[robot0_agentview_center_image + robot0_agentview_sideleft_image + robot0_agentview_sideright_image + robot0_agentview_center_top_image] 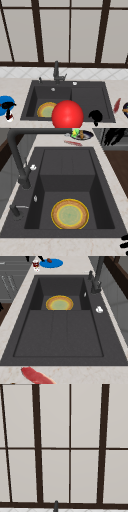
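My left hand (pixel 7 105) hovers over a blue plate (pixel 3 108) on the counter left of the sink, its fingers loose and holding nothing. Its fingertips (pixel 41 259) also show above that blue plate (pixel 51 263), which carries a small red piece (pixel 49 260). A small glass with red content (pixel 9 117) stands just in front of it. My right hand (pixel 95 117) floats at the front edge of the sink's right half, and its fingers (pixel 112 136) look spread. A yellow-and-orange plate (pixel 70 214) lies flat in the left basin.
A big red ball (pixel 67 114) shows low in the front view and covers part of the plate. The black sink (pixel 87 97) has a faucet (pixel 56 71) at the back. On the right counter lie a red strip (pixel 116 105) and a dark dish of food (pixel 81 134).
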You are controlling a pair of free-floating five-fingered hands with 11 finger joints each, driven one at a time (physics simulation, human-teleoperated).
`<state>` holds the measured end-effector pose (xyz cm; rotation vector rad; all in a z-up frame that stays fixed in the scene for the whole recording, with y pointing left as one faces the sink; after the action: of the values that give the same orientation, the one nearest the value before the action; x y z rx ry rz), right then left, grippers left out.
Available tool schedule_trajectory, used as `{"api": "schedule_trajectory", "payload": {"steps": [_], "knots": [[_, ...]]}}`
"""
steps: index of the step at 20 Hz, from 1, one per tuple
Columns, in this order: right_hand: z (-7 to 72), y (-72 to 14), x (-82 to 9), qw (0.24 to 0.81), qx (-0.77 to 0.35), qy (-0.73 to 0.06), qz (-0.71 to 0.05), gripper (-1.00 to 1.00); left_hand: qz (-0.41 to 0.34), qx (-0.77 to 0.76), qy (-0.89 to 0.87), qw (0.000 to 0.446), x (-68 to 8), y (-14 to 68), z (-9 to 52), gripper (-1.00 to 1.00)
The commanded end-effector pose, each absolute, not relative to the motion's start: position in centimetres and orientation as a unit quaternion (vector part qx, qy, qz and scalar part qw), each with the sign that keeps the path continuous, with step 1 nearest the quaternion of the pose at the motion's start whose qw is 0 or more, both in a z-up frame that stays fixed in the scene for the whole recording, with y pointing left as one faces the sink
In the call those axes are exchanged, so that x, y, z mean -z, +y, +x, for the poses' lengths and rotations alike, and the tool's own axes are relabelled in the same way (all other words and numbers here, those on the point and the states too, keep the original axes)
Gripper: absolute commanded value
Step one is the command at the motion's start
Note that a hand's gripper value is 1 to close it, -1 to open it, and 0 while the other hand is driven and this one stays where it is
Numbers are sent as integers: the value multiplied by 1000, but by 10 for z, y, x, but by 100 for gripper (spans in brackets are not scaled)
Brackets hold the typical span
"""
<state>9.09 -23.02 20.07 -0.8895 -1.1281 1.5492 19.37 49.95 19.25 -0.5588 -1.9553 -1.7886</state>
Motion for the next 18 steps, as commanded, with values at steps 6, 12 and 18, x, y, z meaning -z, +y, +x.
{"api": "schedule_trajectory", "payload": {"steps": [6, 12, 18], "knots": [[91, -230, -201, 492, -638, -465, -367, 0, -215, 641, -700, 228, -164, 518, 203, -100], [91, -230, -201, 492, -638, -465, -367, 0, -223, 636, -702, 232, -127, 520, 222, -100], [91, -230, -201, 492, -638, -465, -367, 0, -264, 606, -708, 248, -121, 540, 214, -100]]}}
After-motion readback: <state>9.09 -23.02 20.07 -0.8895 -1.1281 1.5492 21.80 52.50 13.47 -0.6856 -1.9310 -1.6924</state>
